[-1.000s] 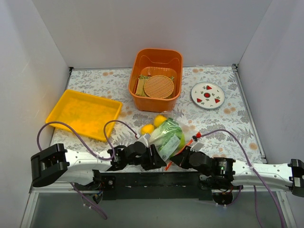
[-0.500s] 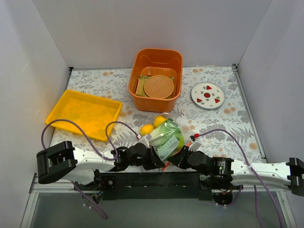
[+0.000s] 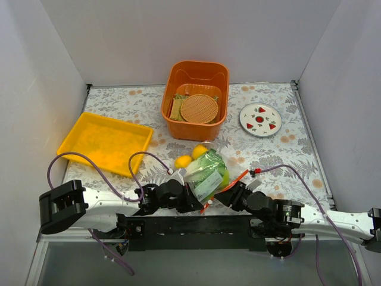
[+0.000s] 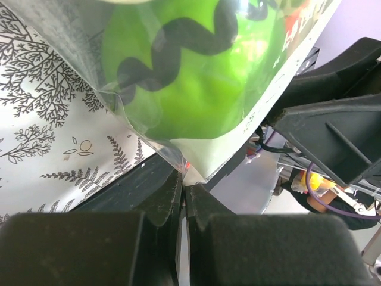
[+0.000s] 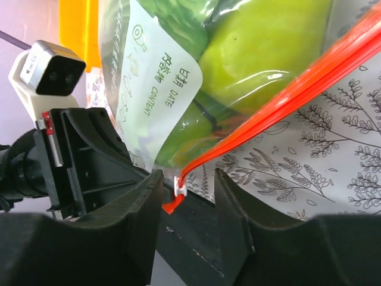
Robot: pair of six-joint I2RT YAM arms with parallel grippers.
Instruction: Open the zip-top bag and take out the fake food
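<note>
The zip-top bag (image 3: pixel 207 173) lies at the near edge of the table (image 3: pixel 286 161), between both grippers, with the fake food (image 4: pixel 190 65) inside. We find the left gripper (image 4: pixel 183 179) pinched tight on a bag corner; the thin film may slip free under pull. The right gripper (image 5: pixel 187 182) stands part open around the end of the zip strip (image 5: pixel 286 89), gripping nothing. If it closes beside the slider (image 5: pixel 180 186), the mouth will not open.
</note>
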